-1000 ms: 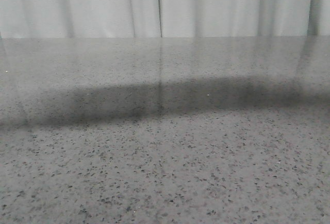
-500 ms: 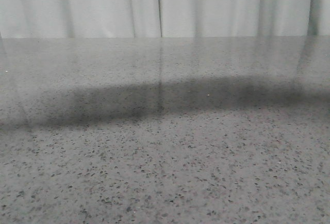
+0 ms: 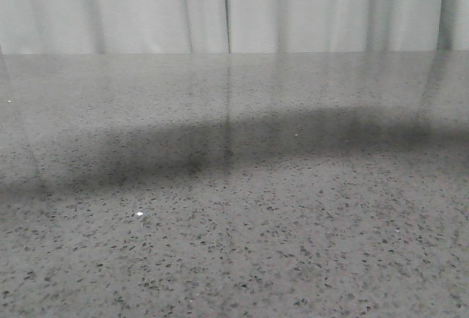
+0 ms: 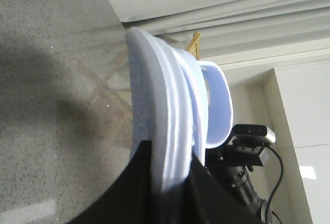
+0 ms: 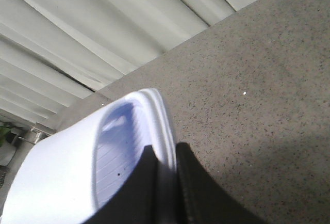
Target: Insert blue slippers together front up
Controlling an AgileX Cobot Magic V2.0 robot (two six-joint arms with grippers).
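Each wrist view shows one of the pale blue slippers held off the table. My left gripper (image 4: 170,149) is shut on the thick sole edge of one slipper (image 4: 165,105), which stands on edge with its wide strap (image 4: 219,105) arching away on the far side. My right gripper (image 5: 165,149) is shut on the sole rim of the other slipper (image 5: 67,167), whose ribbed footbed (image 5: 111,157) faces the camera. The front view shows neither the slippers nor the grippers.
The speckled grey table (image 3: 234,223) fills the front view, crossed by a broad dark shadow (image 3: 220,146). White curtains (image 3: 234,10) hang behind its far edge. A black camera on a stand (image 4: 250,136) sits beyond the left slipper.
In the front view the shadow band has shifted slightly and a small bright speck has appeared on the table at lower left. Nothing else differs.
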